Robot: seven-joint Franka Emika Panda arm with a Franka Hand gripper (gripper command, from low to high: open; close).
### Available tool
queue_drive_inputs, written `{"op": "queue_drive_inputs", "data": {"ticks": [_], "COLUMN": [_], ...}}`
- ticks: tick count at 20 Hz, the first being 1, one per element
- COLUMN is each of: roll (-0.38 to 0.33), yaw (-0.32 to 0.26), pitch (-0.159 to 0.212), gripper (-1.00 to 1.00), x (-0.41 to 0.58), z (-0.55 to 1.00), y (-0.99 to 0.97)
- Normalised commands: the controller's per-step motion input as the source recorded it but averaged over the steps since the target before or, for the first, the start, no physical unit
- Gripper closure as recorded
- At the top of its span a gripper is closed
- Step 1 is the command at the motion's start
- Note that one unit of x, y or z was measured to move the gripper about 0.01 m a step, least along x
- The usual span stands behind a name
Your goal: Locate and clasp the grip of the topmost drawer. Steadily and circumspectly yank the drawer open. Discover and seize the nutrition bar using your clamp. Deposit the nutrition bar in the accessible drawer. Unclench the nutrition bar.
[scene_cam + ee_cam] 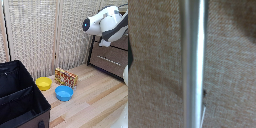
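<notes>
Exterior: I see the arm (pixel 107 24) up at the dresser (pixel 111 56) on the right edge; drawer front mostly visible below it, clamp hidden. Bar (pixel 66 77) lies on the table behind the blue bowl (pixel 64 93), beside the yellow bowl (pixel 43 83). Wrist: handle (pixel 193 64) fills the frame dead centre, long axis lengthwise, against the drawer (pixel 230 65). Jaws are open.
</notes>
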Motion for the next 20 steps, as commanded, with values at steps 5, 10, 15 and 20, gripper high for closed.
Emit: {"op": "queue_drive_inputs", "data": {"ticks": [5,10,15,20], "roll": [0.017,-0.002,0.000,0.068], "yaw": [0.000,0.004,0.022,-0.012], "pitch": [0.000,0.000,0.000,0.000], "gripper": [1.00,1.00,1.00,1.00], "x": [0.007,-0.003,-0.049,-0.041], "z": [0.00,0.00,0.03,0.13], "y": [-0.05,-0.09,0.00,0.13]}}
